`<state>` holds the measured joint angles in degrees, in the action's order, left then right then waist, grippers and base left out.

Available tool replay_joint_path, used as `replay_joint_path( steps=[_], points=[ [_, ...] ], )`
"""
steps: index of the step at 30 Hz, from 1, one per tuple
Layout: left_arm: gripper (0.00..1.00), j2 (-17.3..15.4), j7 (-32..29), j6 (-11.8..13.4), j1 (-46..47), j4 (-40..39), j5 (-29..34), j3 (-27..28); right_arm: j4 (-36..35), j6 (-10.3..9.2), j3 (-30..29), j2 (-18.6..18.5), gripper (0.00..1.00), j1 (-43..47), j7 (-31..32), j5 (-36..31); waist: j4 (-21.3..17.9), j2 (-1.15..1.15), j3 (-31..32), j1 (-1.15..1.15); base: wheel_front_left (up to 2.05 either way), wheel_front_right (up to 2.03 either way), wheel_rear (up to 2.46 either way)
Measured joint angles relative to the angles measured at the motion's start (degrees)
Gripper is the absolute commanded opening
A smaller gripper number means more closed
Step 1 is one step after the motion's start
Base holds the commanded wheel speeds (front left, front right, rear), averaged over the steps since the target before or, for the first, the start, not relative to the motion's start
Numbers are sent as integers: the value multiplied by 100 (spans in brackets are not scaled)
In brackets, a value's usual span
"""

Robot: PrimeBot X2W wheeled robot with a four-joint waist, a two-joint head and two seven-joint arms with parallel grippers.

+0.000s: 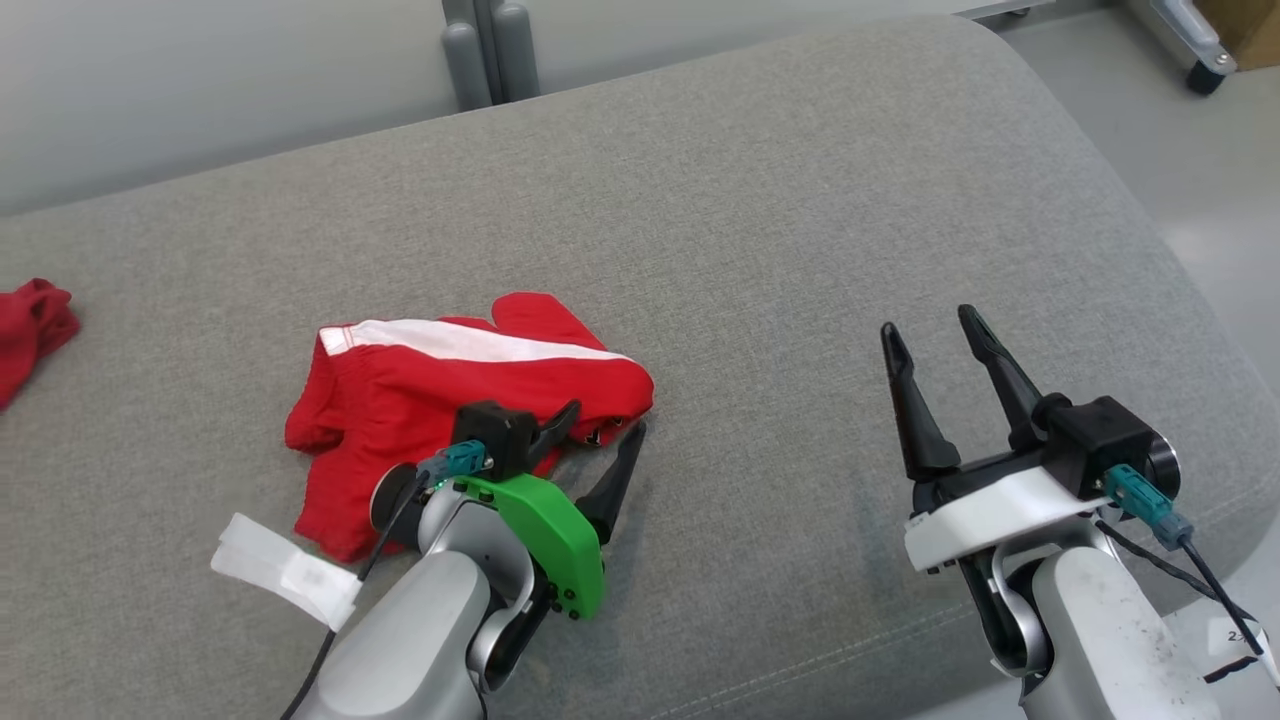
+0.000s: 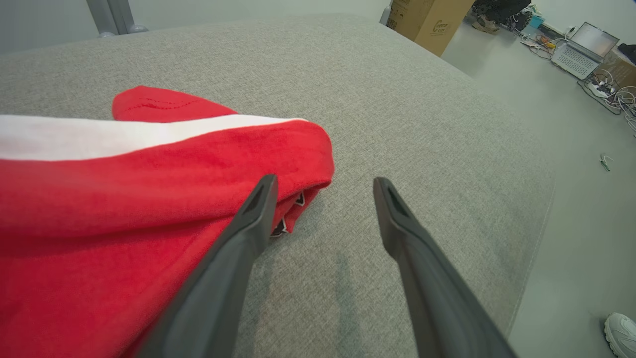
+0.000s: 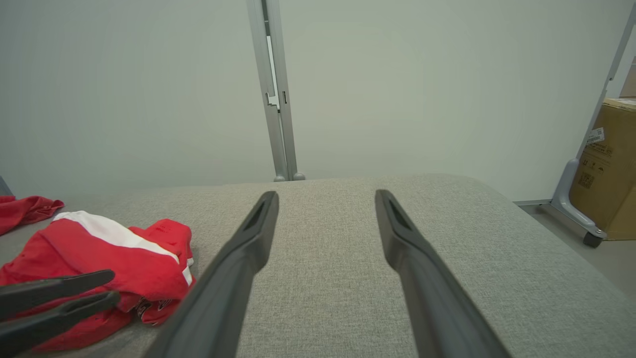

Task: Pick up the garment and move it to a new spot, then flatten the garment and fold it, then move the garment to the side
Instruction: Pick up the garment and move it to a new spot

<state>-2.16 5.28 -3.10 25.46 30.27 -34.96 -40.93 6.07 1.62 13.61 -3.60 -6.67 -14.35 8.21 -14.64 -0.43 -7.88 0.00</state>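
Grey woven fabric cushion [image 1: 760,200] beneath us; the crumpled red garment with a white stripe [image 1: 420,390] lies near left. Our left gripper [image 1: 605,418] gapes wide at its right edge, holding nothing; our right gripper [image 1: 928,322] stands open, empty, well apart. Flattening and folding look undone.

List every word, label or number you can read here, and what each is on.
None reads in full.
White tag, lower right of the head view: seems to start "2", rest cut off.
Cardboard box: printed logo, too blurred.
Hem of the red garment: black-and-white print, mostly hidden.
White tape label, lower left of the head view: blurred.
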Motion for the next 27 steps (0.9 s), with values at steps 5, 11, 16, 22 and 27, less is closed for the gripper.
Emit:
replay_joint_path(
  steps=[5, 11, 16, 22, 27],
  points=[
    [100, -1, 140, 37, 23, -114, -188, 31, 12, -21, -62, -4, 100, 14, 0, 0, 196, 0, 119, 0, 0, 0, 0],
    [100, 2, 122, 386, 179, 27, -448, 453, 16, -20, -37, -4, 100, 51, 0, -1, 414, 0, 283, 0, 0, 0, 0],
    [100, -4, -87, 712, 465, 334, -510, 949, 11, 38, 37, -2, 100, 79, 0, -5, 498, 0, 319, 0, 0, 0, 0],
    [100, -140, -412, 842, 732, 656, -724, 1306, -15, 52, 75, -3, 100, 79, 0, -18, 452, 0, 217, 0, 0, 0, 0],
    [100, -330, -645, 883, 778, 934, -788, 1496, -43, 81, 86, -9, 100, 78, 0, -31, 404, 0, 118, 0, 0, 0, 0]
  ],
)
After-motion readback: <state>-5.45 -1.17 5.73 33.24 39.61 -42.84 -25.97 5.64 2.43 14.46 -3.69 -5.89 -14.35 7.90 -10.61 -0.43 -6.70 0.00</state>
